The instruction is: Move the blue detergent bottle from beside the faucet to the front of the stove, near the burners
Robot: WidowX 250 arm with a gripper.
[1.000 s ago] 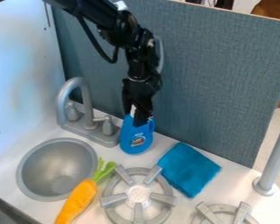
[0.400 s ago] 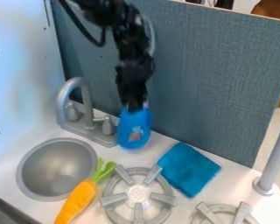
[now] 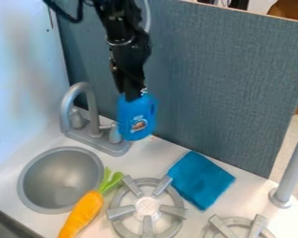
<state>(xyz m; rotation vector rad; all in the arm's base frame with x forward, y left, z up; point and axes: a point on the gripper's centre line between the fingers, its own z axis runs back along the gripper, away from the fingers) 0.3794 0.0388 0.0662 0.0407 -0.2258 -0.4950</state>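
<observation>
My gripper point(image 3: 134, 94) hangs down in front of the blue-grey back panel, to the right of the faucet. It is shut on the top of a blue bottle point(image 3: 137, 122), which has a small label low on its front. The bottle hangs roughly upright, raised over the counter behind the stove burner, and its left edge overlaps the faucet's right handle in this view.
The grey faucet point(image 3: 94, 114) and round sink point(image 3: 60, 179) are at left. An orange toy carrot point(image 3: 84, 213) lies beside the sink, near a burner point(image 3: 146, 207). A folded blue cloth point(image 3: 200, 179) is right of centre; a grey post point(image 3: 291, 168) stands at right.
The gripper has moved up and slightly left with the blue bottle in it, lifting it off the counter. The carrot, cloth and burners have stayed put.
</observation>
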